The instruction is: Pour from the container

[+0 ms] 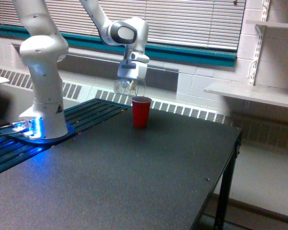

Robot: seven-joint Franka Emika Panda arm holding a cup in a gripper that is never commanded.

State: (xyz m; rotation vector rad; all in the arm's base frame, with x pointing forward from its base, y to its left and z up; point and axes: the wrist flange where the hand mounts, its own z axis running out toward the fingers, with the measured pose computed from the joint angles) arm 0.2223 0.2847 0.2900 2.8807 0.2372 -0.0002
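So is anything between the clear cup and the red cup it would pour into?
Nothing visible. The clear cup, held in the hand, hangs just above and to the exterior view's left of the red cup.

White jointed arm [41,52], blue-lit base [31,129]

Red cup [141,111]; clear container [128,87]; black table [134,177]

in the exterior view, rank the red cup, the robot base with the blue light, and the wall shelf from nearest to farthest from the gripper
From the gripper, which holds the clear container:
1. Red cup, just below and slightly toward the exterior view's right.
2. Robot base, on the table toward the exterior view's left.
3. Wall shelf, far off at the exterior view's right.
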